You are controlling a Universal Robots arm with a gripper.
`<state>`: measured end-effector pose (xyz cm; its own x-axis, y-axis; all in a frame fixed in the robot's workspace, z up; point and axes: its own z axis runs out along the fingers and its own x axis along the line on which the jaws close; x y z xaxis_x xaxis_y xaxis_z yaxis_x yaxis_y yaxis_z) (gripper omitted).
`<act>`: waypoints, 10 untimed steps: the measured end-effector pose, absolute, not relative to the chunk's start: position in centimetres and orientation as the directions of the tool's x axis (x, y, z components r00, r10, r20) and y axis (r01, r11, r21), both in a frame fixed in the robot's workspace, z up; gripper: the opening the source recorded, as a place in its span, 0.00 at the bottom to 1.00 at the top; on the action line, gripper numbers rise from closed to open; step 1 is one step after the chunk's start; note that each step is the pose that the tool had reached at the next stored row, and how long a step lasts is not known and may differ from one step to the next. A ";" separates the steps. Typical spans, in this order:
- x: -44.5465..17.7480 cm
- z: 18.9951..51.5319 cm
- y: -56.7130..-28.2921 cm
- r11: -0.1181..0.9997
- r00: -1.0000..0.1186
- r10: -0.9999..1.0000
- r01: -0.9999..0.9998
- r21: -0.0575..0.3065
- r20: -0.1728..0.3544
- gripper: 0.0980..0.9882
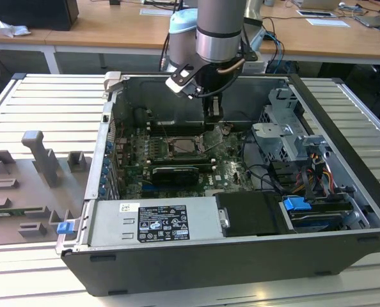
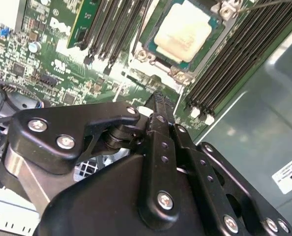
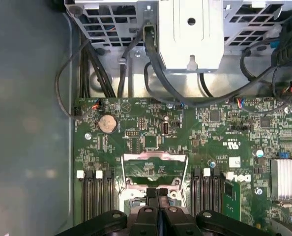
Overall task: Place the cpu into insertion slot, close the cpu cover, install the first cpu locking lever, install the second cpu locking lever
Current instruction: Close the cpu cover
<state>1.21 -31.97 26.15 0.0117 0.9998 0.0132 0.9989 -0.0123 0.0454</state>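
Observation:
The cpu (image 2: 182, 30), a pale silver-beige square, lies flat in its socket on the green motherboard (image 2: 57, 54). In the exterior view the socket (image 1: 187, 146) sits mid-board inside the open computer case. The cpu cover (image 3: 156, 157), a thin silvery frame with a window, stands raised off the socket on its hinge, also seen at the cover (image 1: 213, 136). My gripper (image 3: 157, 192) is shut with nothing between its black fingers, its tips close above the raised cover. In the second wrist view the gripper (image 2: 158, 98) hangs beside the socket's edge. A thin wire lever (image 2: 269, 4) runs past the socket's corner.
Black memory slots (image 3: 93, 196) flank the socket on both sides. A grey drive cage (image 1: 286, 128) with cables fills the exterior view's right of the case. A power supply (image 1: 155, 220) lies along the front. A grey fixture plate (image 1: 30, 185) sits outside on the slatted table.

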 end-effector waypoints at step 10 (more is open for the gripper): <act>3.1 26.1 -32.0 -0.012 0.012 1.000 0.999 0.043 0.013 0.01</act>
